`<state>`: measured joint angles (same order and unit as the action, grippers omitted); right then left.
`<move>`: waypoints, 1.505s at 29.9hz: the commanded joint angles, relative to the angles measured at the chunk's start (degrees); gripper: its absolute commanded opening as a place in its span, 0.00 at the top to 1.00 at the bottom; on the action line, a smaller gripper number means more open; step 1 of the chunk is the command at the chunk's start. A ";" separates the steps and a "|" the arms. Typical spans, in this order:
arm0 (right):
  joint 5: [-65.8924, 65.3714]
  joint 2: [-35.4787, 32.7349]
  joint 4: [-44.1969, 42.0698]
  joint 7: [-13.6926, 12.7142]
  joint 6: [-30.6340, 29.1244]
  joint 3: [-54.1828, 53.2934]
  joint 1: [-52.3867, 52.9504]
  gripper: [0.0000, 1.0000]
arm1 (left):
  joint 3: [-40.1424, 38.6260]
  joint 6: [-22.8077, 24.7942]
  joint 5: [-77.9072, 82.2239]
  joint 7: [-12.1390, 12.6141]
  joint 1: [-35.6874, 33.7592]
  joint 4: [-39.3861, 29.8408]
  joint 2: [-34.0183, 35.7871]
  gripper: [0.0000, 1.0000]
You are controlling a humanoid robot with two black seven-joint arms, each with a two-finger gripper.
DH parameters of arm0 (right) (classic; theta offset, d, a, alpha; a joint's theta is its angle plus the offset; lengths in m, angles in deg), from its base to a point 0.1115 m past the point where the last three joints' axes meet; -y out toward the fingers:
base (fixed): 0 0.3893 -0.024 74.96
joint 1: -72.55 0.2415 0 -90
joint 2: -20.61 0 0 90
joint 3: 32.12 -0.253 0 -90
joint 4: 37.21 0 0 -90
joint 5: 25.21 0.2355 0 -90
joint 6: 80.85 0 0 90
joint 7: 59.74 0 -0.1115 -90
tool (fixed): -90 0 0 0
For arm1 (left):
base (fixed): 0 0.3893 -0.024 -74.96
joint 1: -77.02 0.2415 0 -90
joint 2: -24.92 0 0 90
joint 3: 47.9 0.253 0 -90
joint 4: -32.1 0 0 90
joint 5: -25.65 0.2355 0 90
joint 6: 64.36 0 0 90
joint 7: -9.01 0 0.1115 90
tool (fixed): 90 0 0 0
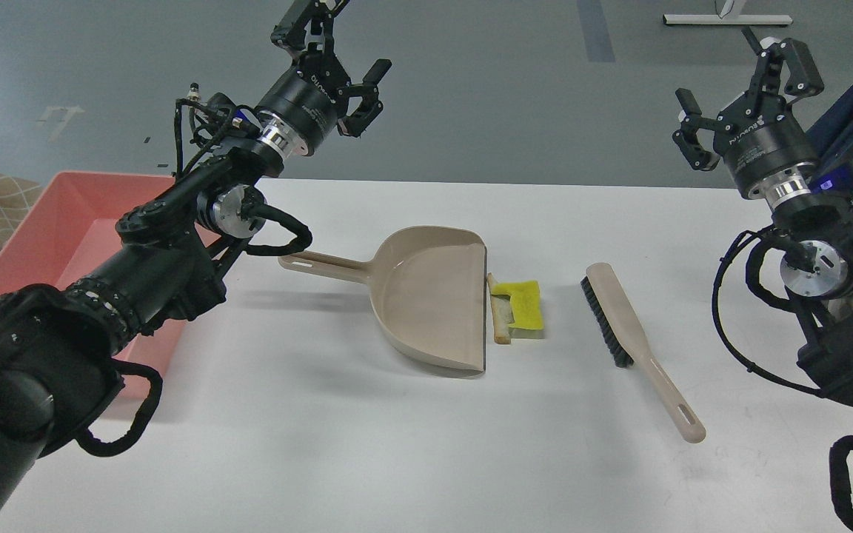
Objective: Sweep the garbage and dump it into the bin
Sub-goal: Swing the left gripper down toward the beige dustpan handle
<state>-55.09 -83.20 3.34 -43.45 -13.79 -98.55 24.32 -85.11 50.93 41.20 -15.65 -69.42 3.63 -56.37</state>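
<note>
I am looking down from the robot's head at a white table (323, 444) with grey floor beyond its far edge. My left gripper (345, 55) is raised above the table's far left side, over the floor line, with its two black fingers spread wide and nothing between them. My right gripper (745, 89) is raised at the far right in the same way, fingers released and holding nothing.

At the middle of the table lies a beige dustpan (426, 296), flat on the surface. Its long handle points left toward my left arm, and its straight open lip faces right. Just beside that lip lies the garbage (521, 303): a bright yellow crumpled scrap with a short tan stick piece along its left edge. The stick lies nearly against the dustpan's lip, though I cannot tell whether they touch. The garbage rests on the table, outside the pan.

To the right of the garbage, a short way apart from it, lies a beige hand brush (623, 318). Its black bristles face left toward the garbage, and its handle runs toward the near right, ending in a slotted hanging hole.

The bin (64, 215), a shallow salmon-pink tub, sits at the table's left edge, partly hidden behind my left arm. The part of its inside I can see looks bare.
</note>
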 commanded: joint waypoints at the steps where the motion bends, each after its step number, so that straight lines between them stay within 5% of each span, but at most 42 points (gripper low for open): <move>1: 0.00 -0.17 0.59 -0.03 0.09 0.60 -0.02 0.00 | 0.13 -0.68 0.17 -0.03 0.09 -1.41 0.17 0.02; 9: 0.00 -0.17 0.59 -0.03 0.18 0.60 -0.02 0.00 | 6.27 -5.60 7.38 -0.03 0.27 -11.60 6.32 0.02; 18: 0.00 -0.26 0.67 -0.03 0.44 0.69 -0.02 0.00 | 14.36 -10.96 13.26 0.15 1.50 -29.78 22.92 0.02; 31: -0.09 0.01 0.59 -0.03 1.32 0.95 -0.02 0.00 | 14.36 -22.81 32.68 0.41 13.44 -58.17 45.25 0.02; 38: -0.09 0.44 0.59 -0.03 2.46 2.62 -0.02 0.00 | 14.36 -27.57 41.74 0.50 20.92 -64.69 47.19 0.02; 45: -0.09 0.62 0.59 -0.03 2.55 2.71 -0.02 0.00 | 14.36 -33.63 53.95 1.28 28.56 -63.56 40.36 0.03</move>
<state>-55.18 -82.60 3.92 -43.49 -11.28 -95.85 24.30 -70.87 19.74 90.74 -15.03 -43.45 -60.80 -12.57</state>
